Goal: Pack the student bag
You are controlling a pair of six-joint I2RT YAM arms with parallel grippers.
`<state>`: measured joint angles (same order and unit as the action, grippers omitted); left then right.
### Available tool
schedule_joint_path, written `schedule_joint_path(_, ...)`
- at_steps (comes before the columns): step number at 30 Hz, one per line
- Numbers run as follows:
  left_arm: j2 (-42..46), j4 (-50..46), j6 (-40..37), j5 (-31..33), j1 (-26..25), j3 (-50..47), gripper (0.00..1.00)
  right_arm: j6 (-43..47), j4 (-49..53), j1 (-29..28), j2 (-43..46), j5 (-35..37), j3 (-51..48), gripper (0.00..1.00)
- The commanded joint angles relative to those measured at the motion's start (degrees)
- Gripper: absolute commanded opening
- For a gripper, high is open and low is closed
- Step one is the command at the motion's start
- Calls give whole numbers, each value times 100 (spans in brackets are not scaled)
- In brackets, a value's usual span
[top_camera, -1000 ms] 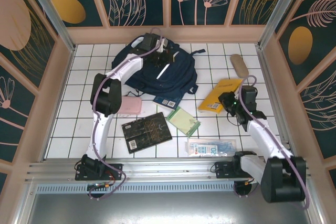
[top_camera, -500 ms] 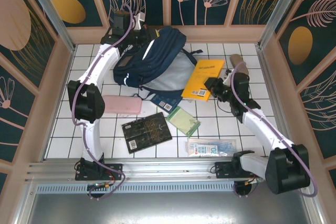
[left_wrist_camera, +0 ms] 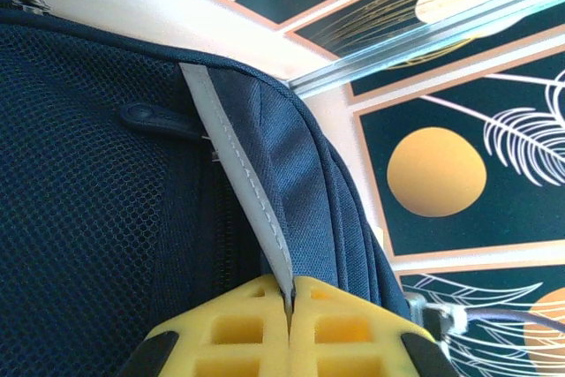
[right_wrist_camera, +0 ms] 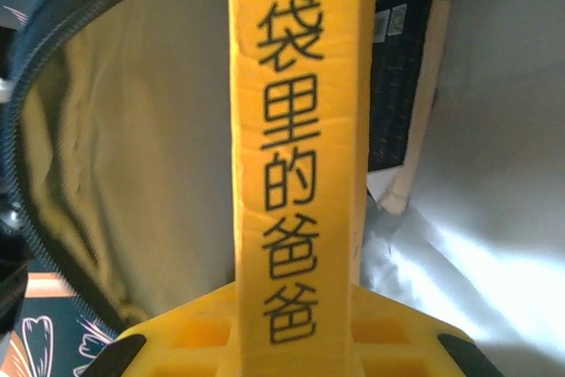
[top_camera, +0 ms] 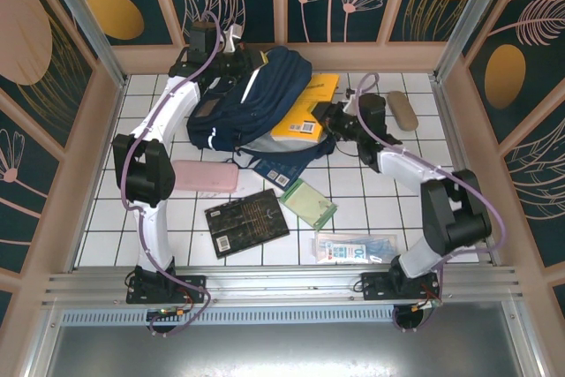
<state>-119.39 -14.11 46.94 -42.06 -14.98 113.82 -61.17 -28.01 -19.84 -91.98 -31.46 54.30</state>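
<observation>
L gripper (left_wrist_camera: 290,293): yellow fingers pressed tog., pinching the pale stripe on the bag (left_wrist_camera: 106,218); no gap betw. them.
L gripper, top view (top_camera: 231,57): at bag's far-left corner, close to back wall.
L arm: runs up along bag's left side.
R gripper (right_wrist_camera: 296,324): clamped on the narrow edge of a yellow book (right_wrist_camera: 296,130), w/ black Chinese print along that edge.
R gripper, top view (top_camera: 331,115): just right of bag.
Yellow book (top_camera: 305,108): tilted, its left part in bag's open mouth, its right part sticking out toward R gripper.
Bag (top_camera: 252,99): navy, far-centre of tiled table (top_camera: 159,218), far-left corner lifted, mouth open to the right, pale lining showing.
Bag inside, R wrist view (right_wrist_camera: 132,130): pale lining and zip edge left of the book.
Blue booklet (top_camera: 284,169): partly under bag's near edge.
Pink pouch (top_camera: 205,177): just near-left of bag.
Green pad (top_camera: 309,204): near-right of bag, apart from it.
Black book (top_camera: 246,222): nearer than bag, well apart.
Clear packet (top_camera: 355,247): farthest from bag, toward the near edge.
Tan case (top_camera: 403,110): right of bag, beyond R gripper.
</observation>
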Motion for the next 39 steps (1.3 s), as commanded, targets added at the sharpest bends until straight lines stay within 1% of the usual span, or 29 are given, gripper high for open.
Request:
schedule_joint_path(1,458,961,184,-395,-19,101,0,-638,-1373,-153,-637,-271,532,0)
schedule_joint_path(4,419,1003,230,-375,-22,125,0,-1211,-2036,-321,-1362,-273,800,0)
schedule_joint_path(6,400,1108,329,-391,-22,123,0,-1384,-2306,-459,-1724,-129,991,0)
schedule_joint_path(12,347,1288,479,-497,-22,2,0,-1194,-2448,-797,-2642,408,1942,0)
schedule_joint_path(16,373,1253,422,-504,-21,-20,0,-915,-1678,-1013,-3378,482,3063,0)
schedule_joint_path(18,373,1253,430,-490,-21,-19,0,-696,-967,-1118,-3722,632,3652,0)
schedule_joint_path(19,372,1244,444,-486,-17,-26,0,-533,-437,-1203,-3869,820,3975,2)
schedule_joint_path(21,356,1235,439,-469,-15,-22,0,-310,361,-1331,-4143,1143,4507,11)
schedule_joint_path(22,360,1219,441,-461,-22,-15,0,-261,701,-1375,-4300,1223,4797,20)
schedule_joint_path(23,357,1209,447,-452,-22,-13,0,-242,959,-1399,-4448,1244,5040,31)
schedule_joint_path(25,355,1209,483,-419,-20,-26,0,-160,1539,-1431,-4606,1363,5418,47)
schedule_joint_path(27,373,1209,515,-367,-18,-28,0,46,2032,-1459,-4518,1652,5510,62)
schedule_joint_path(29,390,1199,509,-345,-14,-15,0,279,2146,-1475,-4195,1959,5207,79)
schedule_joint_path(33,384,1122,444,-284,-3,1,0,516,1888,-1384,-3586,2031,4465,81)
schedule_joint_path(36,358,1094,425,-241,18,24,0,802,2194,-1311,-3280,2052,4296,82)
schedule_joint_path(39,327,1005,345,-181,29,73,0,946,1974,-1245,-2734,2161,3638,81)
